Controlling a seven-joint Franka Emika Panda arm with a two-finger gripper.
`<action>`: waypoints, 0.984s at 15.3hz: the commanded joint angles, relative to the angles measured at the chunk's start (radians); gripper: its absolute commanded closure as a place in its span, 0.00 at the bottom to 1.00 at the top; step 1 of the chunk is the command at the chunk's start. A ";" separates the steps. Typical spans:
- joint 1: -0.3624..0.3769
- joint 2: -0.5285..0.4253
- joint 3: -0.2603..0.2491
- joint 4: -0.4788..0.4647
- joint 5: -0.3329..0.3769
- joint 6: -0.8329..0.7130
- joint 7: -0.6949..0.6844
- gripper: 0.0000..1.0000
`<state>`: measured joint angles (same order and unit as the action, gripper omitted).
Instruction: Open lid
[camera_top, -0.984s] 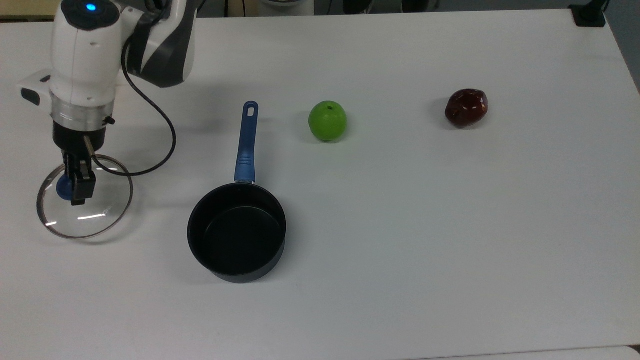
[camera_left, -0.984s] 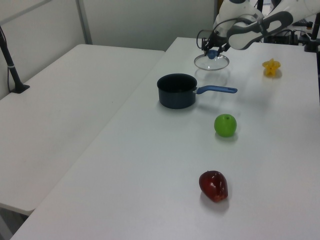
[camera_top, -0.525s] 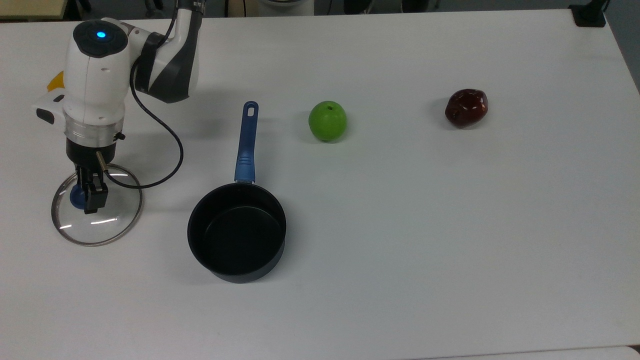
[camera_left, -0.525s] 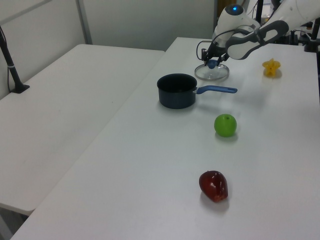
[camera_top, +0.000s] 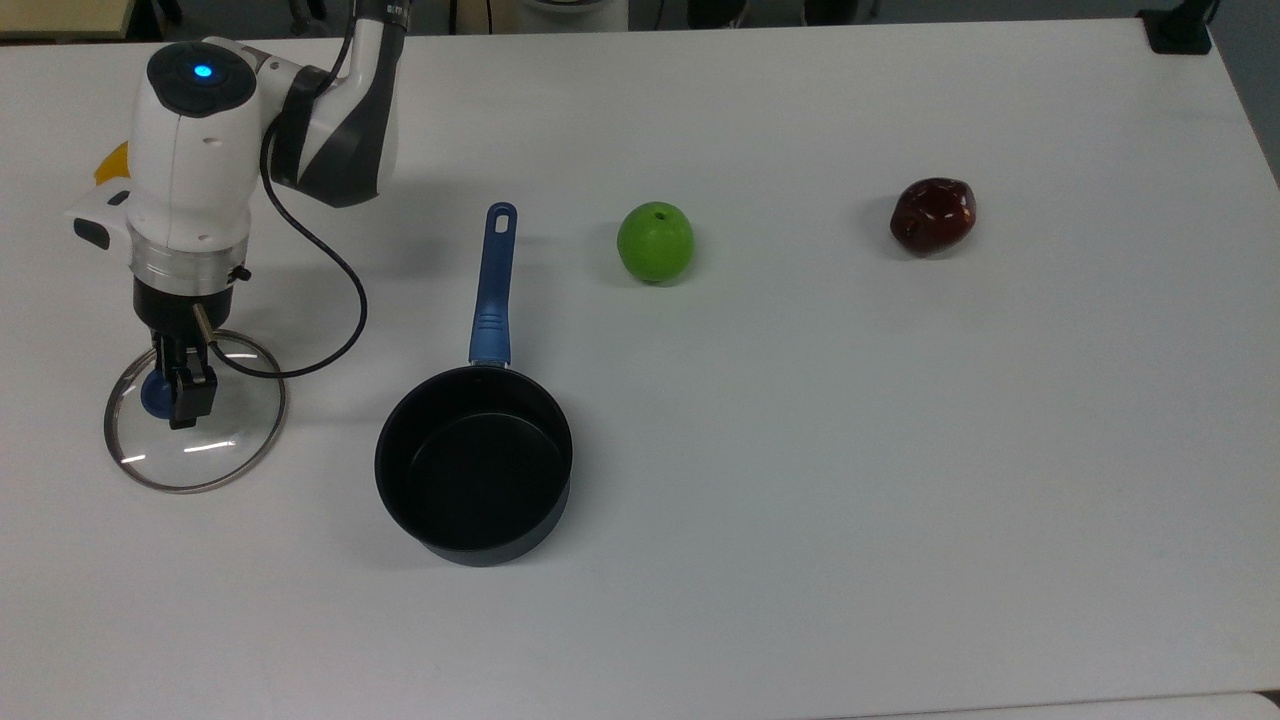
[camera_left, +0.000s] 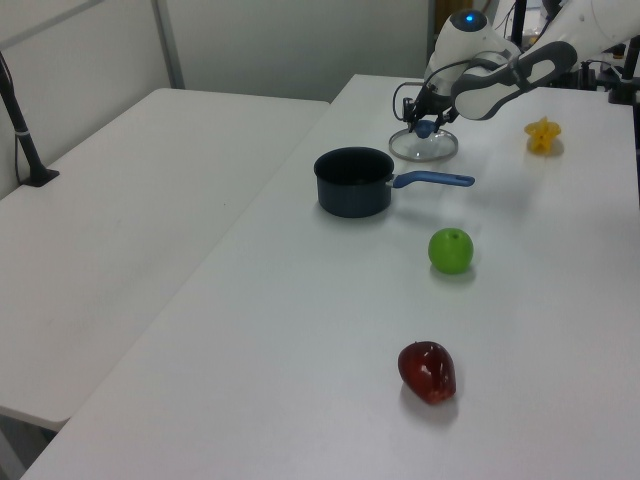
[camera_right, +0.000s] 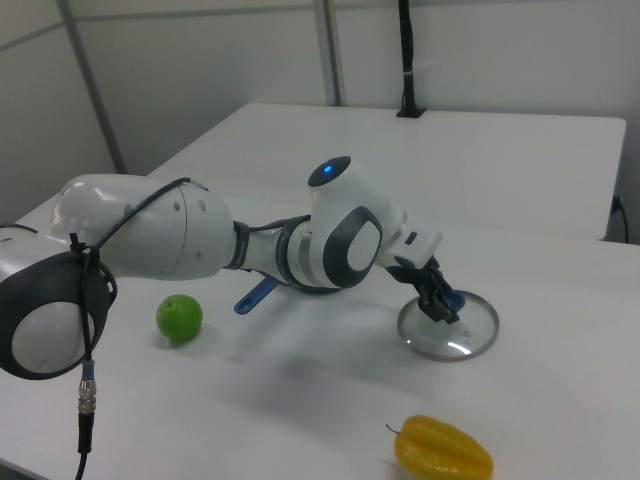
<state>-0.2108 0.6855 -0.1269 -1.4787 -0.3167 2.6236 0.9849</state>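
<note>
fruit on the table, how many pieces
3. A green apple lies beside the saucepan handle, a dark red fruit sits further toward the top view's right, and a yellow fruit lies near the lid in the right view.

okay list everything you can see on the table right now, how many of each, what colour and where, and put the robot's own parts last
lid: 1, clear glass with metal rim and blue knob, flat on the table at the top view's left
saucepan: 1, black with blue handle, uncovered, to the top view's right of the lid
green apple: 1, green, past the handle's tip, middle of the table
red apple: 1, dark red, top view's right
yellow fruit: 1, yellow, near the lid in the right view
table: 1, white
arm: 1, white and grey, over the lid
gripper: 1, black, at the lid's knob
</note>
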 joint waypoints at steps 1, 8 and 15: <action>-0.010 -0.011 0.003 -0.018 0.014 0.029 -0.017 0.30; -0.006 -0.110 0.016 -0.009 0.034 -0.091 -0.025 0.02; 0.007 -0.296 0.150 -0.002 0.126 -0.478 -0.144 0.00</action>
<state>-0.2106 0.4902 -0.0410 -1.4485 -0.2270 2.3254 0.9225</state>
